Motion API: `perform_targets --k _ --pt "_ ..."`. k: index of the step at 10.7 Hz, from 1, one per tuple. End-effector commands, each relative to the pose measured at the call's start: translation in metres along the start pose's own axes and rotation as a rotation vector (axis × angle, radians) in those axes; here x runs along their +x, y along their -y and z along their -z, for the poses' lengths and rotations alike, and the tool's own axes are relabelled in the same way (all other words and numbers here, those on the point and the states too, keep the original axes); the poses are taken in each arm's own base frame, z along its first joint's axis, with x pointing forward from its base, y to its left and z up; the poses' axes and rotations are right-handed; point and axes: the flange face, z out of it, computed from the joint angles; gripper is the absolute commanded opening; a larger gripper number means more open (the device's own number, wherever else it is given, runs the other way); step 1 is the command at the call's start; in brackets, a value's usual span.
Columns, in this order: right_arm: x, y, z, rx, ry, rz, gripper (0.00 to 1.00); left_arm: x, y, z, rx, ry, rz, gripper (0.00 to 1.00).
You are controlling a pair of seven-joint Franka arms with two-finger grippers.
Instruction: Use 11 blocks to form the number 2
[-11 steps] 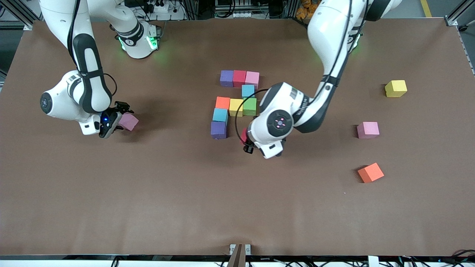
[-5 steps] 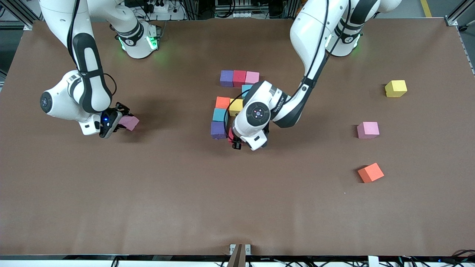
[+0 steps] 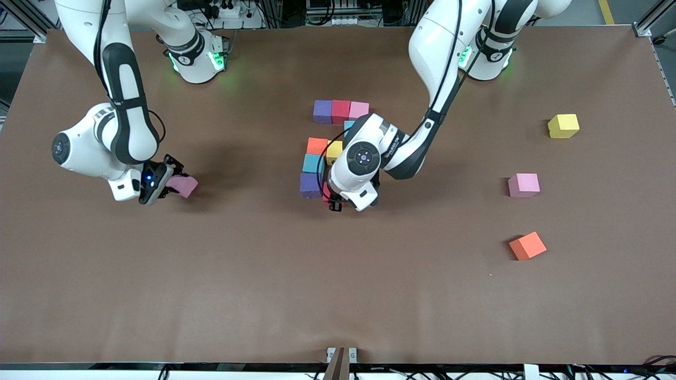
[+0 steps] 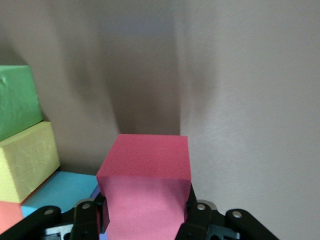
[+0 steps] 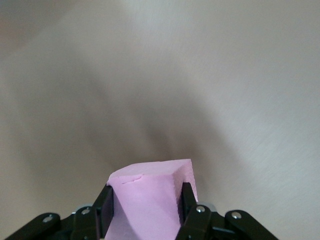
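Note:
Part of the number 2 lies at mid-table: a purple (image 3: 322, 111), red (image 3: 340, 111) and pink (image 3: 359, 110) row, a blue block (image 3: 348, 125), orange (image 3: 317, 145), yellow (image 3: 333, 150), blue (image 3: 311, 162) and purple (image 3: 309, 184). My left gripper (image 3: 330, 199) is shut on a red block (image 4: 145, 160), low over the table beside that last purple block. The left wrist view shows green (image 4: 17, 100) and yellow (image 4: 27, 155) cubes beside it. My right gripper (image 3: 168, 182) is shut on a pink block (image 3: 185, 186) toward the right arm's end; its fingers (image 5: 187, 200) press the block's sides.
Three loose blocks lie toward the left arm's end: yellow (image 3: 563, 125), pink (image 3: 524, 184) and orange (image 3: 527, 245). The left arm's wrist hides the green cube and part of the figure in the front view. The brown table (image 3: 338, 295) is bare nearer the front camera.
My left arm has lowered the red block and brought it a little closer to the purple block. My right gripper has closed on the pink block and shifted it slightly.

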Motion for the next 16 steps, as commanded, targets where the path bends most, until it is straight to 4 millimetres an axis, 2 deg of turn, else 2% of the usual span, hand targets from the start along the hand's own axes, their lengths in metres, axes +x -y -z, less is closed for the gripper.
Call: perform_targets --k 1,2,3,4,6,7,9,10,11,12,14,15,16 --pt "0.038 0.004 0.017 -0.026 -0.041 -0.013 0.05 0.024 -0.023 0.031 -0.053 -0.033 -0.069 0.55" --pt "0.054 0.011 0.018 -0.025 -0.042 -0.020 0.05 0.034 -0.031 0.037 -0.056 -0.032 -0.117 0.54" --pt "0.067 0.016 0.019 -0.010 -0.043 -0.034 0.05 0.035 -0.033 0.045 -0.064 -0.030 -0.153 0.54" --pt "0.088 0.026 0.019 -0.003 -0.042 -0.053 0.05 0.048 -0.041 0.058 -0.059 -0.032 -0.179 0.54" --pt "0.140 0.055 0.018 0.000 -0.041 -0.085 0.05 0.062 -0.041 0.091 -0.012 -0.081 -0.257 0.53" --pt "0.168 0.074 0.013 -0.007 -0.031 -0.078 0.05 0.082 -0.049 0.114 -0.012 -0.102 -0.266 0.53" --pt "0.220 0.101 0.002 -0.020 -0.018 -0.035 0.05 0.121 -0.058 0.142 0.049 -0.108 -0.312 0.52" --pt "0.245 0.112 -0.008 -0.005 -0.007 0.007 0.05 0.130 -0.061 0.151 0.047 -0.104 -0.315 0.53" --pt "0.268 0.118 -0.017 0.018 -0.004 0.036 0.01 0.134 -0.063 0.158 0.041 -0.102 -0.312 0.53" --pt "0.288 0.127 -0.031 0.056 -0.015 0.050 0.00 0.129 -0.059 0.161 0.045 -0.104 -0.319 0.53" --pt "0.320 0.145 -0.055 0.088 -0.039 0.079 0.00 0.128 -0.058 0.194 0.000 -0.090 -0.331 0.53" --pt "0.333 0.158 -0.068 0.113 -0.027 0.108 0.00 0.128 -0.059 0.197 -0.007 -0.092 -0.340 0.54" --pt "0.345 0.168 -0.072 0.121 -0.032 0.121 0.00 0.130 -0.061 0.198 -0.011 -0.102 -0.362 0.53"
